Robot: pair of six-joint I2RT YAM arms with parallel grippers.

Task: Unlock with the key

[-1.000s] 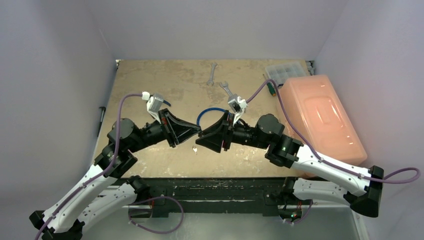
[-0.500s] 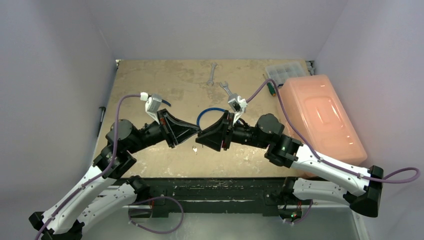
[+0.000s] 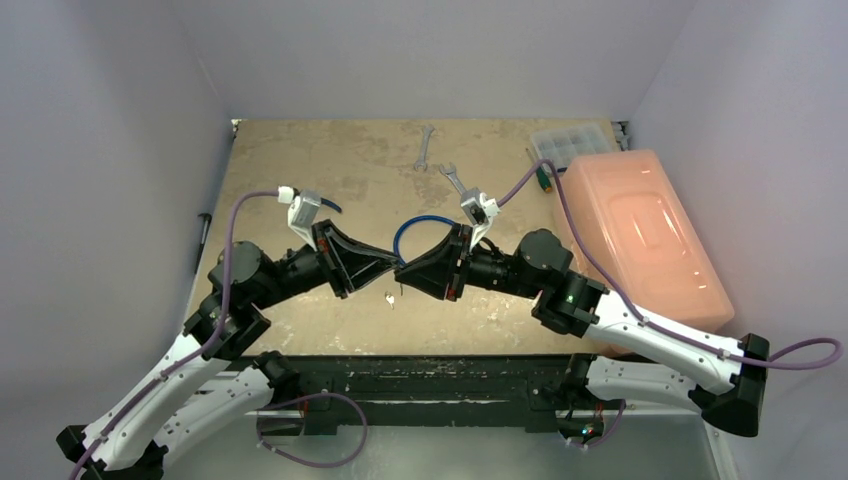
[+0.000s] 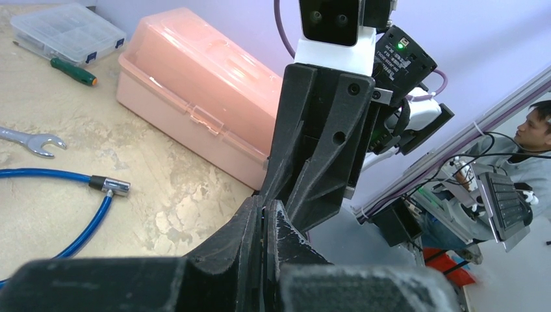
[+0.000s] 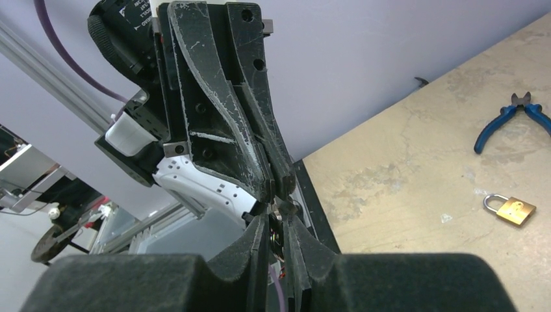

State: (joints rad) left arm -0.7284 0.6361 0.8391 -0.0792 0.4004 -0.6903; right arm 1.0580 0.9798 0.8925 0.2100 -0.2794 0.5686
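Meeting tip to tip, left tool (image 4: 264,209) and right tool (image 5: 278,224) pressed together; key (image 5: 280,209) between, holder unclear

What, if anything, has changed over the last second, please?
Both wrists stayed almost still, the right gripper closing further, while their tips stayed tip to tip above the table. Nothing was visibly taken or released. The brass padlock, wrenches and blue cable lay unmoved.
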